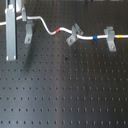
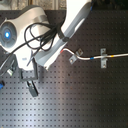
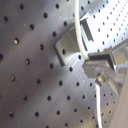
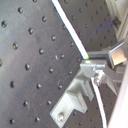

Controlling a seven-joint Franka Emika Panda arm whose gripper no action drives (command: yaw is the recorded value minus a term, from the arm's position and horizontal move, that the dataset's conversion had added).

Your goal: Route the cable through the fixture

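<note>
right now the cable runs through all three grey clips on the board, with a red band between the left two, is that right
Not quite. In the first exterior view the cable passes the slanted middle clip and the right clip, but at the left fixture it arcs over the forked top, not visibly seated. The red band does sit between the left two.

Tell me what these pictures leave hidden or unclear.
- The cable's far end: cut off by the first exterior view's right edge.
- The gripper: only blurred close-ups in both wrist views; open or shut is unclear.
- The upright clip in the second exterior view: hidden behind the arm.
</note>
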